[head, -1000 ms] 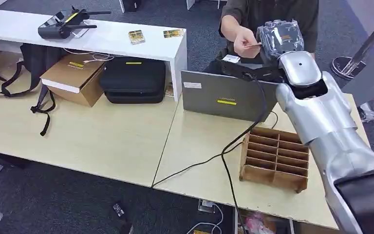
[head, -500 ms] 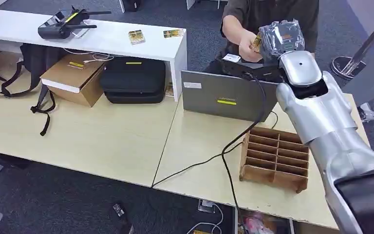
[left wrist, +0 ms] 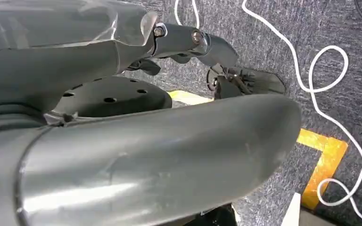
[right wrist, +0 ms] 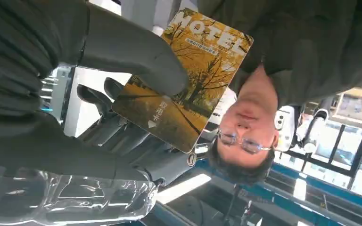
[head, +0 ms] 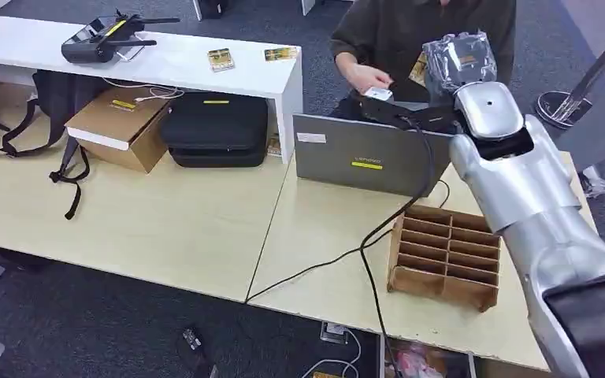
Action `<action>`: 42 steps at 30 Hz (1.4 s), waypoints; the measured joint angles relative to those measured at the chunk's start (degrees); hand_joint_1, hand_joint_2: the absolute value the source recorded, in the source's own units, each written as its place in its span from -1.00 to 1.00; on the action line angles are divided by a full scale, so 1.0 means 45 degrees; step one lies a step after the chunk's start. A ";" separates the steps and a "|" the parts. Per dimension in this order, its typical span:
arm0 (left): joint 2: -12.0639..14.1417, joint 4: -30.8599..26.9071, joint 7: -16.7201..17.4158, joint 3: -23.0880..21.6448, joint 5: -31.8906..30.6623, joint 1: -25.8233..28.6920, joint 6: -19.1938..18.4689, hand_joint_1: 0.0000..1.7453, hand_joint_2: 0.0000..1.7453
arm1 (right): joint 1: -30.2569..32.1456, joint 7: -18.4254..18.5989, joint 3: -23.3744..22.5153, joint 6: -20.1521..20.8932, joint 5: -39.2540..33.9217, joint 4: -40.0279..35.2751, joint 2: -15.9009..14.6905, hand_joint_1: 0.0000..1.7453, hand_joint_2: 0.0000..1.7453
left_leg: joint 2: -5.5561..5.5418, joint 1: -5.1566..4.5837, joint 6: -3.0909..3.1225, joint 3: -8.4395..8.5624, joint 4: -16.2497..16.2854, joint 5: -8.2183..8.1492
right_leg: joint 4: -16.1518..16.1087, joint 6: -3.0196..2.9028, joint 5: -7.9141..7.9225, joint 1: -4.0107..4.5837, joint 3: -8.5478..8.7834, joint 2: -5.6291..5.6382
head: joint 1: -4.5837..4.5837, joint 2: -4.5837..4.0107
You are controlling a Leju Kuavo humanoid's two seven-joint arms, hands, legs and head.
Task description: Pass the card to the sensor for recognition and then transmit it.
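Right hand (head: 458,61) raised over laptop (head: 362,153), thumb and fingers clamped on hotel card (right wrist: 184,80). Person's hand (head: 366,77) rests near black sensor (head: 394,110). Card in grasp; sensor pass, handover both left. Left hand (left wrist: 188,40): state cannot tell.

Dark grey carpet (head: 126,331), pale wooden tables (head: 150,220), white shelf (head: 181,59)

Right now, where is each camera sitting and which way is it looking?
Head view: high on the robot, looking down at the table; its right arm reaches toward a person.
Left wrist view: behind the left robot hand, looking at carpet and a white cable.
Right wrist view: behind the right robot hand, facing the person.
Shared: head and right wrist views both show the card it holds.
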 joint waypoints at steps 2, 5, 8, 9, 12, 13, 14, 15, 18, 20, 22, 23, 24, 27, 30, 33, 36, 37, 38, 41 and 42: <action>0.0000 0.0000 0.0000 0.0000 0.0029 0.0009 0.0005 -1.00 -1.00 | -0.0002 -0.0320 -0.0131 0.0165 -0.0257 -0.0005 -0.0131 1.00 1.00 | -0.0001 0.0000 0.0000 -0.0001 0.0000 0.0000 | -0.0001 0.0000 0.0000 0.0000 0.0001 -0.0001 | 0.0000 0.0000; 0.0000 0.0000 0.0000 -0.0005 0.0068 0.0031 0.0005 -1.00 -1.00 | -0.0081 -0.0908 -0.0369 0.0690 -0.0826 -0.0015 -0.0389 1.00 1.00 | -0.0002 -0.0001 0.0000 -0.0002 0.0001 0.0000 | -0.0001 0.0001 0.0001 -0.0001 0.0001 -0.0002 | 0.0005 0.0000; 0.0005 0.0000 0.0000 0.0000 0.0073 0.0066 0.0005 -1.00 -1.00 | -0.0178 -0.1204 -0.0622 0.0913 -0.1117 -0.0019 -0.0641 1.00 1.00 | -0.0001 -0.0001 0.0001 -0.0003 0.0001 -0.0001 | -0.0002 0.0001 0.0001 -0.0002 0.0001 0.0002 | 0.0000 0.0000; 0.0005 0.0000 0.0000 0.0000 0.0078 0.0077 0.0005 -1.00 -1.00 | -0.0218 -0.1358 -0.0714 0.1130 -0.1358 -0.0019 -0.0703 1.00 1.00 | 0.0003 -0.0002 0.0001 -0.0001 0.0002 -0.0001 | -0.0002 0.0001 0.0001 -0.0002 -0.0001 0.0006 | 0.0000 0.0000; 0.0024 0.0000 0.0000 0.0000 0.0170 0.0115 0.0000 -1.00 -1.00 | -0.0455 -0.2050 -0.1152 0.2532 -0.2609 0.0029 -0.1078 1.00 1.00 | -0.0004 -0.0001 0.0002 -0.0004 0.0006 -0.0001 | -0.0003 0.0000 0.0003 -0.0002 -0.0007 0.0000 | 0.0000 0.0000; 0.0024 0.0000 0.0000 0.0000 0.0228 0.0147 0.0000 -1.00 -1.00 | -0.0599 -0.2176 -0.1373 0.3072 -0.3110 0.0096 -0.1227 1.00 1.00 | -0.0004 -0.0001 0.0002 -0.0003 0.0007 -0.0001 | -0.0003 0.0000 0.0002 -0.0001 -0.0008 -0.0002 | 0.0000 0.0000; 0.0029 0.0000 0.0000 0.0000 0.0287 0.0181 0.0005 -1.00 -1.00 | -0.0792 -0.2344 -0.1591 0.3793 -0.3735 0.0203 -0.1407 1.00 1.00 | -0.0013 -0.0001 0.0002 -0.0008 0.0008 -0.0001 | -0.0004 0.0000 0.0002 -0.0001 -0.0008 -0.0014 | 0.0000 0.0000; 0.0034 0.0000 0.0000 0.0000 0.0330 0.0218 0.0000 -1.00 -1.00 | -0.0989 -0.2466 -0.1853 0.4492 -0.4322 0.0349 -0.1591 1.00 1.00 | -0.0025 -0.0001 0.0002 -0.0012 0.0009 -0.0001 | -0.0005 0.0000 0.0002 -0.0001 -0.0008 -0.0031 | 0.0000 0.0000; 0.0044 0.0000 0.0000 0.0000 0.0549 0.0388 0.0000 -1.00 -1.00 | -0.1483 -0.2918 -0.2738 0.6534 -0.6073 0.0830 -0.2219 1.00 1.00 | -0.0028 -0.0002 0.0004 -0.0026 0.0009 -0.0002 | -0.0006 0.0000 0.0001 -0.0003 -0.0007 -0.0033 | 0.0000 0.0000; 0.0058 0.0005 0.0000 0.0005 0.0651 0.0478 0.0000 -1.00 -1.00 | -0.1729 -0.3011 -0.3248 0.7304 -0.6885 0.1184 -0.2592 1.00 1.00 | -0.0024 -0.0007 0.0006 -0.0027 0.0009 -0.0004 | -0.0011 0.0002 0.0002 -0.0007 -0.0008 -0.0028 | 0.0000 0.0000; 0.0078 0.0005 0.0000 0.0015 0.0748 0.0542 0.0005 -1.00 -1.00 | -0.1849 -0.2903 -0.3639 0.7704 -0.7535 0.1443 -0.2832 1.00 1.00 | -0.0005 -0.0011 0.0013 -0.0021 0.0010 -0.0010 | -0.0014 0.0003 0.0003 -0.0009 -0.0011 -0.0004 | -0.0005 0.0000; 0.0078 0.0005 0.0000 0.0044 0.0791 0.0560 0.0004 -1.00 -1.00 | -0.1852 -0.2778 -0.3894 0.7887 -0.8117 0.1598 -0.2938 1.00 1.00 | 0.0000 -0.0010 0.0013 -0.0017 0.0010 -0.0010 | -0.0016 0.0004 0.0004 -0.0009 -0.0011 0.0001 | -0.0005 0.0000; 0.0078 0.0005 0.0000 0.0063 0.0826 0.0564 0.0005 -1.00 -1.00 | -0.1806 -0.2656 -0.4110 0.7975 -0.8628 0.1676 -0.3041 1.00 1.00 | -0.0001 -0.0010 0.0013 -0.0017 0.0011 -0.0010 | -0.0016 0.0004 0.0004 -0.0008 -0.0013 0.0001 | 0.0005 0.0000; 0.0073 0.0005 0.0000 0.0116 0.0918 0.0614 0.0000 -1.00 -1.00 | -0.1507 -0.2379 -0.4668 0.7980 -1.0177 0.1822 -0.3321 1.00 1.00 | -0.0006 -0.0005 0.0012 -0.0016 0.0010 -0.0010 | -0.0014 0.0004 0.0004 -0.0004 -0.0014 -0.0001 | -0.0005 0.0000; 0.0068 0.0005 0.0000 0.0122 0.0942 0.0627 0.0000 -1.00 -1.00 | -0.0876 -0.2301 -0.5085 0.7545 -1.1208 0.1880 -0.3526 1.00 1.00 | -0.0008 0.0000 0.0012 -0.0013 0.0009 -0.0008 | -0.0011 0.0003 0.0004 0.0002 -0.0010 -0.0007 | -0.0005 0.0000; 0.0063 0.0005 0.0000 0.0126 0.0942 0.0636 0.0000 -1.00 -1.00 | 0.0176 -0.2443 -0.5275 0.6677 -1.1735 0.1646 -0.3711 1.00 1.00 | -0.0013 0.0001 0.0012 -0.0014 0.0009 -0.0008 | -0.0010 0.0003 0.0004 0.0003 -0.0006 -0.0014 | -0.0005 0.0000; 0.0063 0.0005 0.0000 0.0126 0.0942 0.0640 0.0000 -1.00 -1.00 | 0.1361 -0.2399 -0.5275 0.5929 -1.2133 0.1199 -0.3910 1.00 1.00 | -0.0012 0.0000 0.0013 -0.0016 0.0009 -0.0009 | -0.0012 0.0003 0.0004 0.0002 -0.0006 -0.0010 | 0.0000 0.0000; 0.0063 0.0005 0.0000 0.0126 0.0942 0.0641 0.0000 -1.00 -1.00 | 0.1759 -0.2306 -0.5275 0.5701 -1.2327 0.0990 -0.3993 1.00 1.00 | -0.0012 0.0000 0.0013 -0.0017 0.0009 -0.0009 | -0.0014 0.0004 0.0003 0.0002 -0.0006 -0.0011 | 0.0000 0.0000; 0.0063 0.0005 0.0000 0.0126 0.0942 0.0645 0.0000 -1.00 -1.00 | 0.2203 -0.2253 -0.5275 0.5485 -1.2486 0.0755 -0.4046 1.00 1.00 | -0.0013 0.0000 0.0013 -0.0018 0.0009 -0.0010 | -0.0015 0.0005 0.0002 0.0002 -0.0005 -0.0015 | 0.0000 0.0000; 0.0063 0.0005 0.0000 0.0126 0.0947 0.0667 0.0000 -1.00 -1.00 | 0.3134 -0.2229 -0.5270 0.5279 -1.2638 0.0330 -0.4153 1.00 1.00 | -0.0011 -0.0005 0.0014 -0.0029 0.0008 -0.0010 | -0.0010 0.0005 0.0003 -0.0006 -0.0018 -0.0010 | 0.0005 0.0000; 0.0068 0.0005 0.0000 0.0131 0.0947 0.0668 0.0000 -1.00 -1.00 | 0.3241 -0.2214 -0.5270 0.5260 -1.2677 0.0238 -0.4172 1.00 1.00 | -0.0005 -0.0011 0.0013 -0.0032 0.0008 -0.0010 | -0.0009 0.0005 0.0003 -0.0010 -0.0030 -0.0004 | -0.0005 0.0000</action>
